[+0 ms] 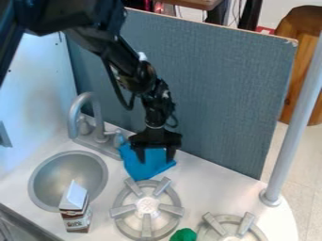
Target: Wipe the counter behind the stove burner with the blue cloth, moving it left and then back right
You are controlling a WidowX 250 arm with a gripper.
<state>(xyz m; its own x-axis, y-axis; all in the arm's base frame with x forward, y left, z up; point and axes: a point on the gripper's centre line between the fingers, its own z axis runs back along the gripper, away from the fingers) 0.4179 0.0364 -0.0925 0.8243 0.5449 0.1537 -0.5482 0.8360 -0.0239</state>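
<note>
The white desk (207,181) is spreading across the lower part of the view, and a blue-grey panel (213,84) is standing upright along its back edge. The black robot arm (129,61) is coming in from the upper left and hanging down in front of the panel. A grey pole (299,113) is rising from the desk's right side, leaning to the right in the view. The round metal sink (53,179) is sitting at the left, while a grey burner (147,205) with raised prongs is lying to the right of it. A second burner (229,233) is showing partly at the bottom edge, and a curved grey faucet (95,106) is standing behind the sink. The blue cloth (141,170) is lying crumpled on the desk, between the faucet and the first burner, its lower edge reaching close to the prongs. Right over it, the end effector (155,157) is pointing down with its two fingers closed on the cloth, holding it in a bunch. A carton (75,207) with a white slanted top is standing upright at the sink's near right rim. A green rounded object (183,235) is resting between the two burners, partly cut off by the bottom edge.
</note>
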